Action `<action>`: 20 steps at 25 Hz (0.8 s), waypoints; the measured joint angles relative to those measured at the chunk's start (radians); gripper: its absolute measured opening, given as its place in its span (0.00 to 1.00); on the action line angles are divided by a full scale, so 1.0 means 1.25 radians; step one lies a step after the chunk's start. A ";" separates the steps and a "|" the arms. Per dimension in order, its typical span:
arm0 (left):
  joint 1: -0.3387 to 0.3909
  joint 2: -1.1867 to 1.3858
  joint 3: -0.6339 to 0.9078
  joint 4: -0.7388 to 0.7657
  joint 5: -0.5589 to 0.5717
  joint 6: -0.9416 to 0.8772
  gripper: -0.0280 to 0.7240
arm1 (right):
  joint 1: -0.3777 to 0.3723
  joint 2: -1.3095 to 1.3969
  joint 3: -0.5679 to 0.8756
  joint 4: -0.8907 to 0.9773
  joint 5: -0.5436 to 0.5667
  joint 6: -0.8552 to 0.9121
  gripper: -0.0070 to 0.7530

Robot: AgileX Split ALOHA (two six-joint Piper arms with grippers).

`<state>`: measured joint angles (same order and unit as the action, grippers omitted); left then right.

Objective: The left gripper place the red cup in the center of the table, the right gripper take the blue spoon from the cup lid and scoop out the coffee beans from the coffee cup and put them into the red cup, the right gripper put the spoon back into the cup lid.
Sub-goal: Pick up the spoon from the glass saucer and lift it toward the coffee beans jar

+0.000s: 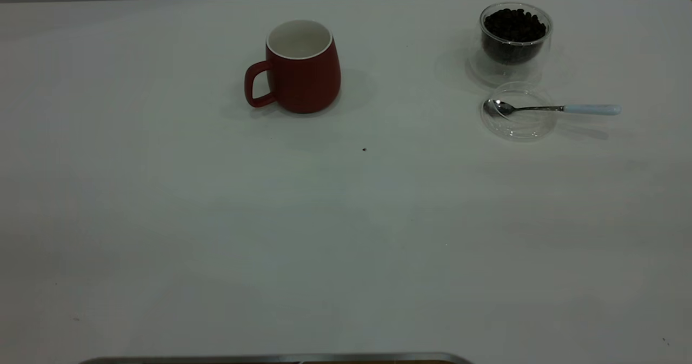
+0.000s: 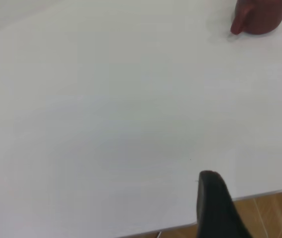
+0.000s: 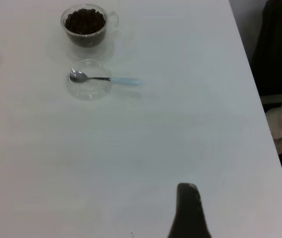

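Exterior view: neither arm shows; red cup stands upright on the table, handle toward the left arm's side, empty as far as I can see. Coffee cup, full of coffee beans, sits well off toward the right arm's side, cup lid just beside it, blue spoon bowl in the lid, handle sticking out over the rim.

Left wrist view: one finger of the left gripper shows near the table edge, the other is out of frame, so can't tell open or closed; holding nothing. Red cup is far ahead of it, well apart. Right gripper: same story, one finger visible, spoon and lid far ahead.

Handling guess: cup is ceramic, rigid, fairly heavy, glazed so probably slick. Pinch the rim wall or take the handle loop. Spoon is light; grab the blue handle, not the thin neck.
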<state>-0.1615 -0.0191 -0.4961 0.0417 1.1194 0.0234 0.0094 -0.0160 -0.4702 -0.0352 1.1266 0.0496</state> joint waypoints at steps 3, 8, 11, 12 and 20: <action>0.000 0.000 0.000 0.000 0.001 0.000 0.63 | 0.000 0.000 0.000 0.000 0.000 0.000 0.79; 0.004 0.000 0.000 0.000 0.001 0.000 0.63 | 0.000 0.000 0.000 0.000 0.000 0.000 0.79; 0.040 0.000 0.000 0.001 0.001 0.004 0.63 | 0.000 0.000 0.000 0.000 0.000 0.000 0.79; 0.062 0.000 0.000 0.001 0.001 0.004 0.63 | 0.000 0.000 0.000 0.000 0.000 0.000 0.79; 0.150 -0.001 0.000 0.001 0.001 0.005 0.63 | 0.000 0.000 0.000 0.000 0.000 0.000 0.79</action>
<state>0.0264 -0.0199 -0.4958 0.0426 1.1213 0.0298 0.0094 -0.0160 -0.4702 -0.0352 1.1266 0.0496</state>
